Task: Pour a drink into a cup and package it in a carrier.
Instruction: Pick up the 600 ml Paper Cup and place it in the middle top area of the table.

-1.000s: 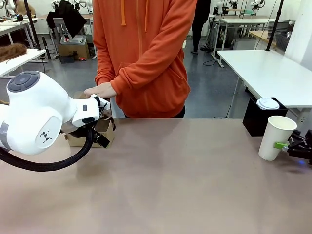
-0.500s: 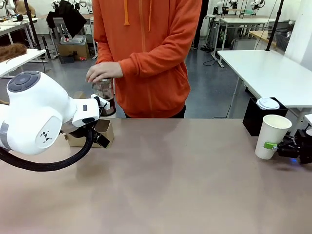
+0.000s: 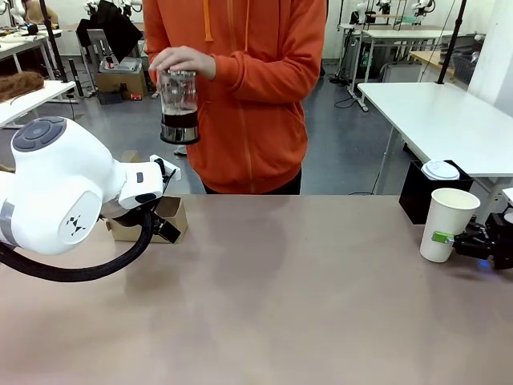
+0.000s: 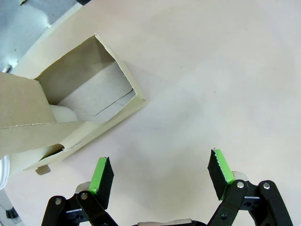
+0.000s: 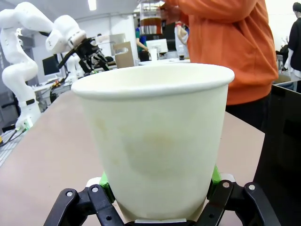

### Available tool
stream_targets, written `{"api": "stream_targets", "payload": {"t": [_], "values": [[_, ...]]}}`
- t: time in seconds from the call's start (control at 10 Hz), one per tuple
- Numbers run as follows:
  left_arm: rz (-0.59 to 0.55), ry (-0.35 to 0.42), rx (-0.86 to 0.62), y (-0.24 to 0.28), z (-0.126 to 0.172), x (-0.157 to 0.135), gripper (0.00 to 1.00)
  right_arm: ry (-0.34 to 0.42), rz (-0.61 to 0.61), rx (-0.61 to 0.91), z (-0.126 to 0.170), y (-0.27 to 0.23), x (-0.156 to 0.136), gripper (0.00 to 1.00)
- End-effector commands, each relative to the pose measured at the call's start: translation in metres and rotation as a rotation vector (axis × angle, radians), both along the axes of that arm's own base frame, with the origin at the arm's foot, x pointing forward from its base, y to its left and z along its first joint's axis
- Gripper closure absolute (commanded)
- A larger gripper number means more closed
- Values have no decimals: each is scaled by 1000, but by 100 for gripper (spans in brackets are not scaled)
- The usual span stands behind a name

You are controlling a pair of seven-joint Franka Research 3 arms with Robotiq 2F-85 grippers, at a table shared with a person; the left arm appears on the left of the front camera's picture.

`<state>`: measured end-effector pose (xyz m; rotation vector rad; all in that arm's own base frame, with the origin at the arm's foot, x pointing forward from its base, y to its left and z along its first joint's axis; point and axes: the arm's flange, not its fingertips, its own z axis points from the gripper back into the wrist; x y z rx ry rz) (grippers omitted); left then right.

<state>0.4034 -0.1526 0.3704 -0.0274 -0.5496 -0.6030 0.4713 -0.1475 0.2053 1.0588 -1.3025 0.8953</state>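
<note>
A tall, plain white paper cup (image 3: 450,223), tapering toward its base and open at its rolled rim, is seen standing on the matt, beige-brown worktop (image 3: 288,305) at the 3 o'clock edge of the front view. It is clamped low down, near its base, between the green pads of the right tool (image 3: 443,238); in the right wrist view the cup's smooth wall (image 5: 155,141) is flanked by both black fingers. At 12 o'clock from the cup, a round white plastic lid (image 3: 441,170) is seen lying on a black box (image 3: 418,199).

At 9 o'clock on the worktop a small carrier (image 3: 171,216) of dull brown cardboard is set, its square pocket open and its creased flaps (image 4: 94,96) showing raw edges. Something pale and rounded is glimpsed within it, but what it is cannot be told.

The left tool (image 4: 160,165) is held above the bare worktop just beside the carrier, its fingers spread wide apart with nothing between them; the white left arm is bent in from 9 o'clock.

A clear glass press pot (image 3: 179,104) with steel bands is held upright in the air at 11 o'clock, gripped from above by the person's hand (image 3: 183,59). The dark brown drink (image 3: 179,127) is seen in its lower part.
</note>
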Motion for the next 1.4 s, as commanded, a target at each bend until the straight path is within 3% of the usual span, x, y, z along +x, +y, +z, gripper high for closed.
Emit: {"api": "stream_targets", "payload": {"t": [0.0,0.3,0.6,0.9,1.1,1.3], "values": [[1,0,-2,1,0,0,0,3,-44,16,16,4,-13,19],[1,0,-2,1,0,0,0,33,-133,50,84,59,-25,19],[1,0,-2,1,0,0,0,55,-138,63,114,144,-2,19],[1,0,-2,1,0,0,0,68,-181,54,98,234,56,19],[1,0,-2,1,0,0,0,36,-234,33,71,266,86,19],[1,0,-2,1,0,0,0,68,-261,24,48,273,100,19]]}}
